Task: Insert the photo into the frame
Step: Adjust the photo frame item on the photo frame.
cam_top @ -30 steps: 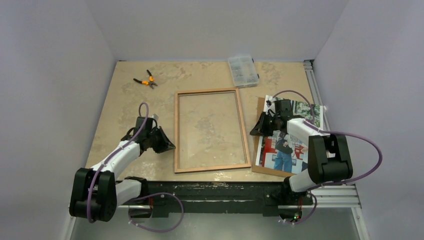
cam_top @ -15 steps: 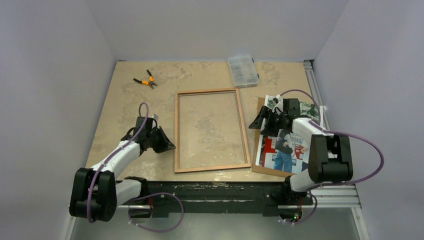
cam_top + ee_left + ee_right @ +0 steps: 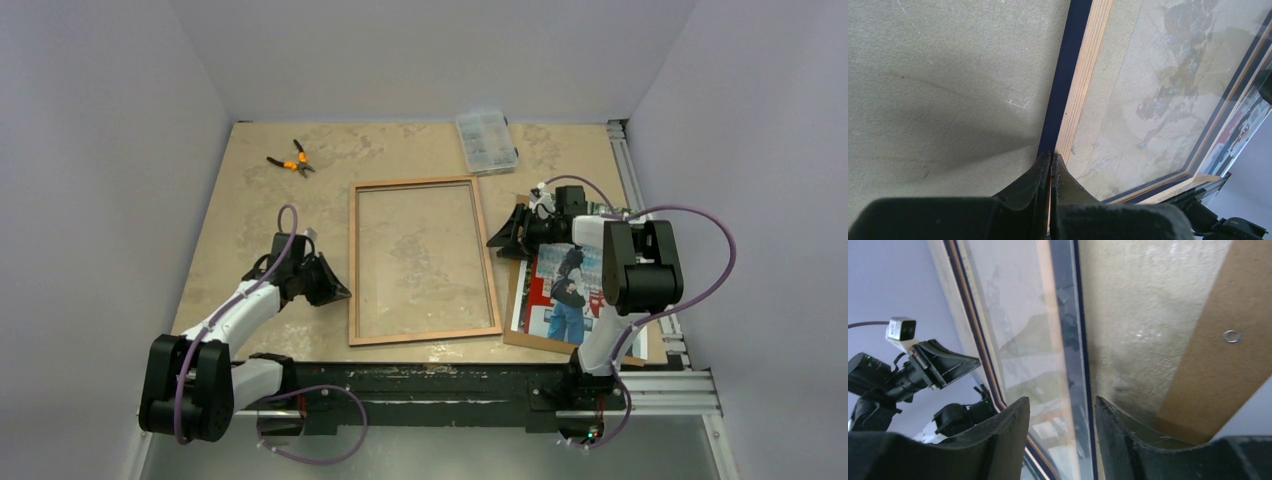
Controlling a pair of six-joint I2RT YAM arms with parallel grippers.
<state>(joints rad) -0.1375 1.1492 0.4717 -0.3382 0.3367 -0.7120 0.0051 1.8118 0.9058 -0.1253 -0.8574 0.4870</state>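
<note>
photo (image 3: pixel 550 312) on board (image 3: pixel 520 339), right of frame (image 3: pixel 425 336) — pliers (image 3: pixel 291 160) behind

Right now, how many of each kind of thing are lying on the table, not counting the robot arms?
Picture frame: 1
Photo: 1
Brown board: 1
Pliers: 1
Clear plastic box: 1
Total: 5
</note>
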